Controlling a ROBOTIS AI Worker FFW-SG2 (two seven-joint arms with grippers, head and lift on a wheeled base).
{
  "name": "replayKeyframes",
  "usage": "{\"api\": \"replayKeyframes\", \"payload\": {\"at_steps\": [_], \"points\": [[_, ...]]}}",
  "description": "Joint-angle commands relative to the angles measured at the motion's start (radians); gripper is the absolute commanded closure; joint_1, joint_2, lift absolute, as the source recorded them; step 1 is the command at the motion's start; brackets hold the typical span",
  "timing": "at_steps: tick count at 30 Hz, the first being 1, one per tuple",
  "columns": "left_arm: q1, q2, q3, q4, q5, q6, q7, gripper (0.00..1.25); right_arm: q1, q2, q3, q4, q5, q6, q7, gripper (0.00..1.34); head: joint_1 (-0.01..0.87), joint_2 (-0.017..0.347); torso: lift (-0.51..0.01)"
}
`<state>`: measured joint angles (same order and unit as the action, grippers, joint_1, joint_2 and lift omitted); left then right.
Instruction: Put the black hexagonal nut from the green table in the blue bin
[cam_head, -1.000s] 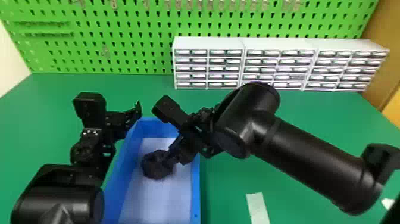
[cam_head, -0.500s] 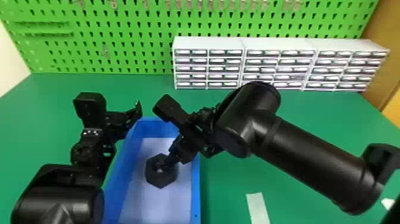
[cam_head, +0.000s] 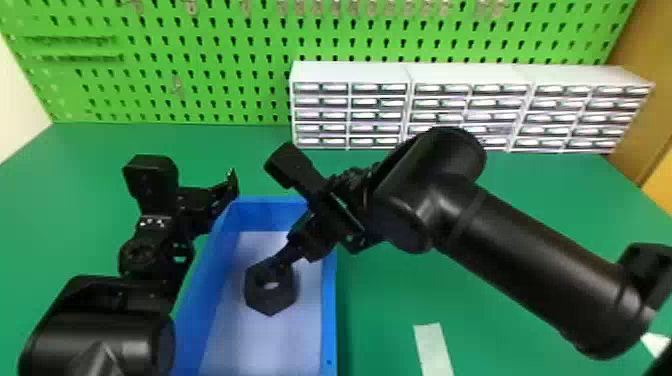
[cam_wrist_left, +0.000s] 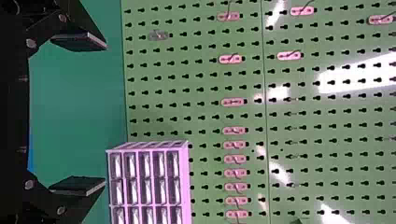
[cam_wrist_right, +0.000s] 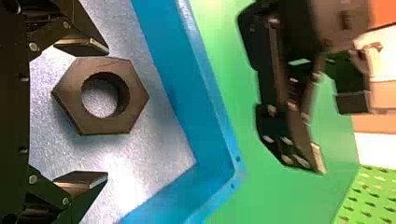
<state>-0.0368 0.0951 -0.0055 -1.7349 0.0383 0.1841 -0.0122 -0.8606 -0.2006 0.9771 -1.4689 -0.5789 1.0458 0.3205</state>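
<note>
Black hexagonal nut (cam_head: 270, 302) observed inside the blue bin (cam_head: 328, 310), beside one finger of the right gripper (cam_head: 283, 257); contact cannot be confirmed. Fingers noted spread there and on the left gripper (cam_head: 230, 189).

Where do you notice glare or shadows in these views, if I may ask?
Left wrist view: white glare patches on the pegboard; right wrist view: bright shine on the floor of the blue bin, soft shadow beside the black hexagonal nut; head view: dull sheen along the right arm.
</note>
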Motion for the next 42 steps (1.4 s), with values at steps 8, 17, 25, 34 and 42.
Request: {"api": "replayKeyframes", "payload": {"at_steps": [8,17,25,34,42], "points": [[0.0,0.0,-0.001,0.0,0.0,0.0,0.0,0.25,0.06,-0.003,-0.233,-0.097,0.094,0.057,0.003,0.34,0.686,0.051,-0.096],[0.0,0.0,0.001,0.0,0.002,0.0,0.0,0.25,0.124,0.004,-0.411,-0.14,0.198,0.054,0.055,0.34,0.686,0.051,-0.096],[-0.003,0.0,0.002,0.0,0.002,0.0,0.0,0.25,0.173,0.013,-0.512,-0.169,0.241,0.025,0.061,0.34,0.686,0.051,-0.096],[-0.003,0.0,0.002,-0.002,0.002,0.0,0.0,0.25,0.233,0.024,-0.623,-0.197,0.289,-0.029,0.061,0.34,0.686,0.051,-0.096],[-0.003,0.0,0.004,-0.003,0.002,0.0,-0.002,0.25,0.295,0.033,-0.722,-0.208,0.332,-0.113,0.061,0.34,0.686,0.051,-0.096]]}}
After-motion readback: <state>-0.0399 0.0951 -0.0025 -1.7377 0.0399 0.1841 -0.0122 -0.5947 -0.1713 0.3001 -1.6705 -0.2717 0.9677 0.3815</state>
